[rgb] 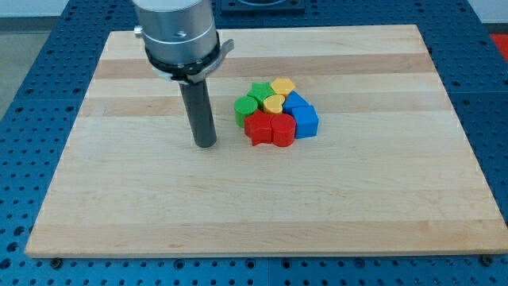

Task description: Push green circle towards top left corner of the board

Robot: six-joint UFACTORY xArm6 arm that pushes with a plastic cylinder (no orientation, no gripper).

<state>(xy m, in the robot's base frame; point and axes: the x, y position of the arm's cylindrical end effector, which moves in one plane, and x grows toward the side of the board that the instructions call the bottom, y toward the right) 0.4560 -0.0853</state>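
Closest to the camera is the big pale wooden board (262,214), and its near edge runs along the view's bottom. It rests on a blue table with rows of little holes (24,32). That board is the biggest thing I see.

Next in size is my arm's shiny silver round housing (176,32) at the view's top, with the straight dark rod (200,107) hanging down from it. My tip (206,144) sits on the wood, a bit left of the middle. It is just a bare rod end, so it has nothing to spread or pinch with.

Then come the small blocks, all bunched up and touching. The green circle block (246,110) is on the left side of the bunch. It lies near my tip, to the tip's right and a little toward the view's top, with a gap of bare wood between them.

A green star block (259,90) sits behind it. Two yellow blocks (282,86) (274,103) sit in the middle and at the back. Two red blocks (258,127) (282,129) are at the front. Two blue blocks (305,121) (297,101) are on the right.
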